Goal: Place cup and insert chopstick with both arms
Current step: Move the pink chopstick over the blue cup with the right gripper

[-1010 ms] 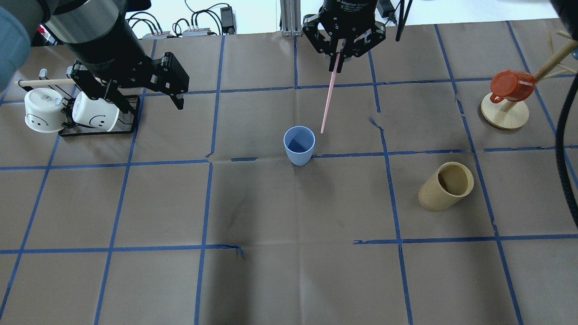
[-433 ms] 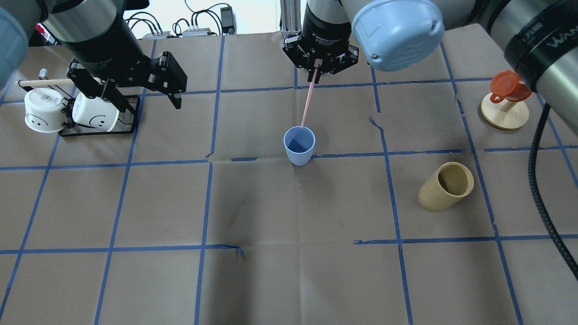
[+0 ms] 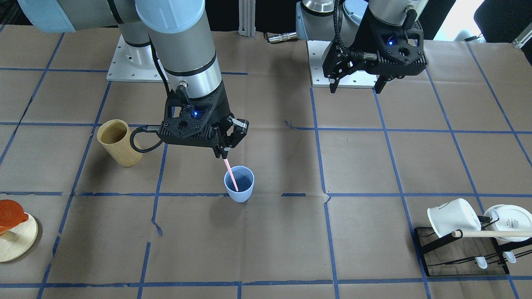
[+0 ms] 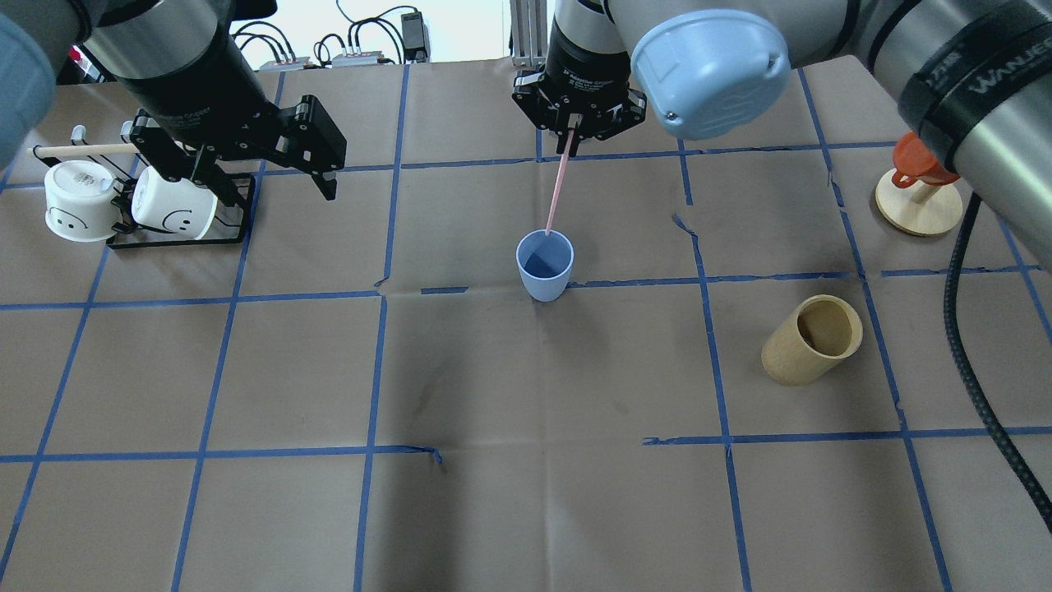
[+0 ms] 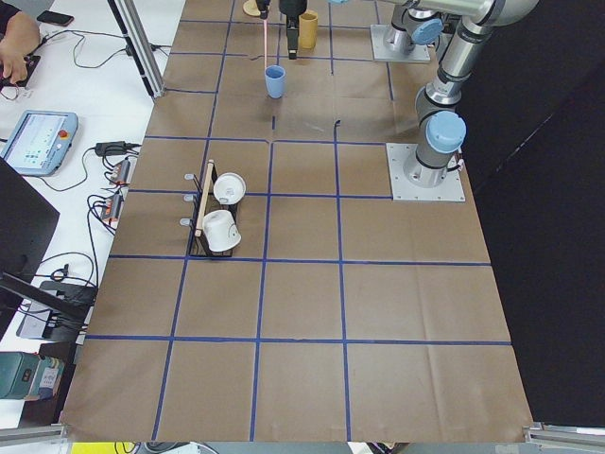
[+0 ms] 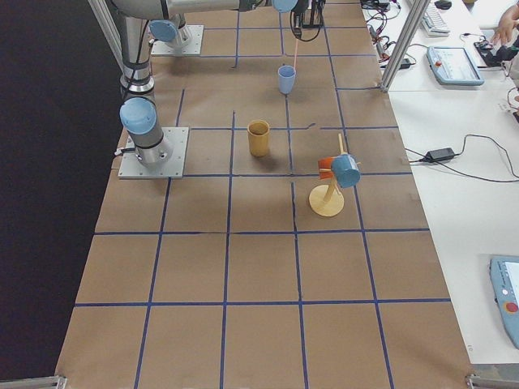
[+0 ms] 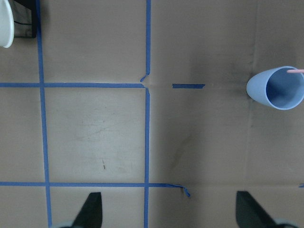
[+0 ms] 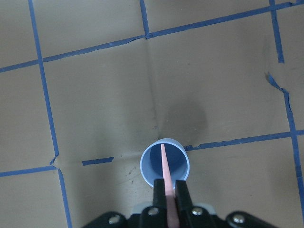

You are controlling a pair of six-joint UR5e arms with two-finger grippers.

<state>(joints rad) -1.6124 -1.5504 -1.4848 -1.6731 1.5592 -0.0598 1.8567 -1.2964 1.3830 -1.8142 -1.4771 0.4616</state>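
Since a second ago the right gripper (image 3: 222, 154), pinched on the pink chopstick (image 3: 231, 177), has swung over the upright blue cup (image 3: 239, 197) mid-table; the tip seems just inside its mouth. Lower straight, clear of the wall, before releasing; the left gripper (image 3: 356, 85) hangs wide apart, empty.

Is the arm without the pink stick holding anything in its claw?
No: seen from its own wrist camera, the left gripper is spread wide open with nothing in it.
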